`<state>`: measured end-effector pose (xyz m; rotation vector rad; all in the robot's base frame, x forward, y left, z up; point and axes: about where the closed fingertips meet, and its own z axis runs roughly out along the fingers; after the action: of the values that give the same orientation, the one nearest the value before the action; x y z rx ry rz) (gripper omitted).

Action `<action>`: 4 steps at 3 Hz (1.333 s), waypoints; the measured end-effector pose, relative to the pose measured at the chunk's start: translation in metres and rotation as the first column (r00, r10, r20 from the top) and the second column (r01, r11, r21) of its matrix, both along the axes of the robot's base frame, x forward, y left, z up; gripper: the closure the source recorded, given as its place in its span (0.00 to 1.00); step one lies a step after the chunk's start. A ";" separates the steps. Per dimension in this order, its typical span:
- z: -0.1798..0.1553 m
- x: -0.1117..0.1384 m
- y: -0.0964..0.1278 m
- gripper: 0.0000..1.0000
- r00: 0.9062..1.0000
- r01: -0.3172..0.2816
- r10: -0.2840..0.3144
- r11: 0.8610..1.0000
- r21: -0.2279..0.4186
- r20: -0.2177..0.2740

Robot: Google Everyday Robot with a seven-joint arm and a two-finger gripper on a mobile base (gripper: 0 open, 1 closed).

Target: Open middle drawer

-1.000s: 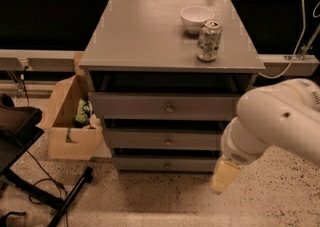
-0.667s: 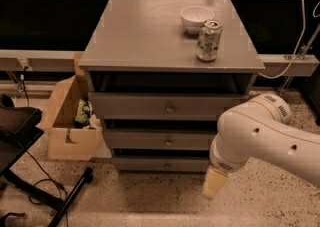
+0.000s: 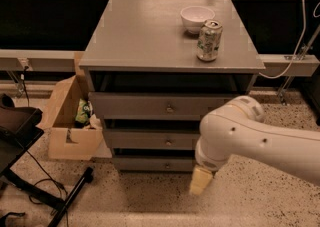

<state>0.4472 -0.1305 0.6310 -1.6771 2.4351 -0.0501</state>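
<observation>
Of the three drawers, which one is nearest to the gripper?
The lowest drawer. The gripper hangs by its right end, near the floor, lower than the middle drawer and far below the top drawer.

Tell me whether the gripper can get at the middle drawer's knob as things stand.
Probably yes. The gripper hangs low in front of the cabinet, below and right of the knob on the middle drawer. Nothing shows between them; it would need to rise and move left.
</observation>
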 end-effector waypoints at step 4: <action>-0.160 0.134 0.066 0.00 0.955 -0.263 0.273 0.961 -0.088 0.121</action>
<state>0.5813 -0.0648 0.4708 -1.9530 2.1148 -0.2052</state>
